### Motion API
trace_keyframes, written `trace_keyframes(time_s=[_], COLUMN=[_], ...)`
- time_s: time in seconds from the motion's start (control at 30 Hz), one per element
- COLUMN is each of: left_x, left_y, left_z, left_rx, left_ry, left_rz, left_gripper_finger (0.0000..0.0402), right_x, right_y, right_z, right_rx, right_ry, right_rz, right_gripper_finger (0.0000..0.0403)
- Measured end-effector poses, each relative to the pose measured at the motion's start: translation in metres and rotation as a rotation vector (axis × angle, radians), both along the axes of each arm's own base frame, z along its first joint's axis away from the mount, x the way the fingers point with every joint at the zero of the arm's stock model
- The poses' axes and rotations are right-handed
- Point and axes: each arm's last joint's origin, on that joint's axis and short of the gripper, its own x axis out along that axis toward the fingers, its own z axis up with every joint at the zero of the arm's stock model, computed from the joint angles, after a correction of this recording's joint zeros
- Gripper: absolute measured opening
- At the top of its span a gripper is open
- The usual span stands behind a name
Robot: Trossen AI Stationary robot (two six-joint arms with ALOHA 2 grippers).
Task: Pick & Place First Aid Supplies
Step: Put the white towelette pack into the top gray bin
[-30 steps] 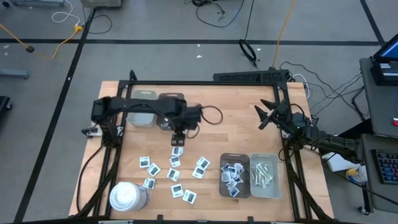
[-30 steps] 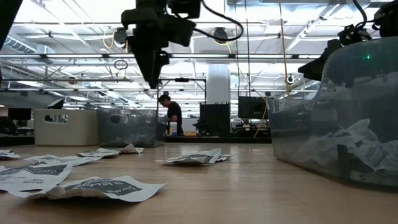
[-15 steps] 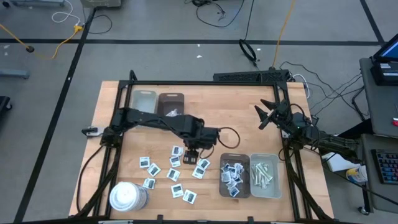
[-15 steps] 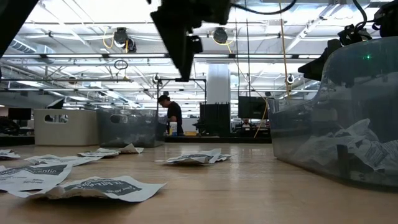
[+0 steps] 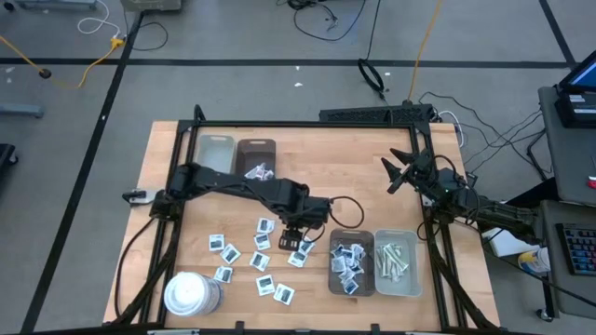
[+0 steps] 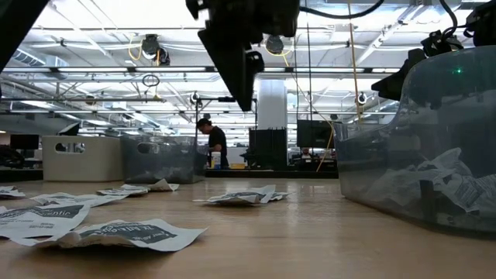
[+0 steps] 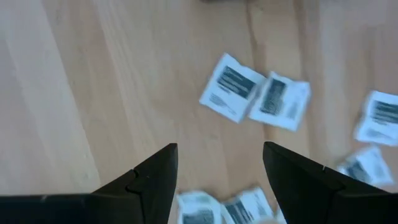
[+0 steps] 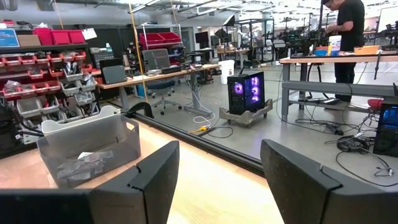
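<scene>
- Swung out from over the brown tray (image 5: 257,154) at the counter's (image 5: 354,167) far edge toward the middle, left jaws (image 5: 296,236) now hanging over the loose first aid packets (image 5: 260,261), spread apart and holding nothing.
- From the left wrist view, two packets (image 7: 255,96) lying side by side and touching, just ahead of the open fingers (image 7: 155,174), more at the near edge.
- Plenty of bare wood between the far trays and the scattered packets.
- More packets already in the grey tray (image 5: 351,261) near the front edge, strips in the compartment (image 5: 398,261) beside it.
- White cylinder (image 5: 192,293) parked at the front-left corner.
- Right jaws (image 5: 399,174) waiting at the right edge, well apart from everything, fingers spread and empty.
</scene>
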Motion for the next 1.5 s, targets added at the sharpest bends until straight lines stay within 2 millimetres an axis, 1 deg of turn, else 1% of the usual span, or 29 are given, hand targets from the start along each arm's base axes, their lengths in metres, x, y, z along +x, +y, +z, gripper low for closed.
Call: trace_keyframes(time_s=[0.13,0.3,0.43,0.5,0.63,0.77,0.93,1.07,1.13,1.23,1.5], left_x=[0.001,0.000,0.000,0.003,0.009,0.011,0.014,0.017,0.017,0.016,0.016], left_y=[-0.006,-0.019,-0.027,-0.028,-0.029,-0.029,-0.028,-0.029,-0.030,-0.031,-0.032], left_z=[-0.018,-0.043,-0.055,-0.062,-0.083,-0.100,-0.103,-0.103,-0.103,-0.104,-0.104], left_rx=[0.023,0.029,0.070,0.080,0.088,0.136,0.180,0.147,0.129,0.105,0.081], left_ry=[-0.020,-0.043,-0.069,-0.071,-0.035,0.001,-0.027,-0.051,-0.047,-0.041,-0.037], left_rz=[-0.006,-0.032,-0.041,-0.044,-0.046,-0.040,-0.046,-0.094,-0.106,-0.128,-0.162], left_gripper_finger=[0.0239,0.0239,0.0239,0.0239,0.0239,0.0239,0.0239,0.0235,0.0220,0.0177,0.0021], right_x=[0.000,0.000,0.000,0.000,0.000,0.000,0.000,0.000,0.000,0.000,0.000], right_y=[0.000,0.000,0.000,0.000,0.000,0.000,0.000,0.000,0.000,0.000,0.000], right_z=[0.000,0.000,0.000,0.000,0.000,0.000,0.000,0.000,0.000,0.000,0.000], right_rx=[0.000,0.000,0.000,0.000,0.000,0.000,0.000,0.000,0.000,0.000,0.000], right_ry=[0.000,0.000,0.000,0.000,0.000,0.000,0.000,0.000,0.000,0.000,0.000], right_rz=[0.000,0.000,0.000,0.000,0.000,0.000,0.000,-0.001,-0.001,0.000,-0.001], right_gripper_finger=[0.0221,0.0220,0.0220,0.0221,0.0220,0.0220,0.0221,0.0219,0.0220,0.0221,0.0222])
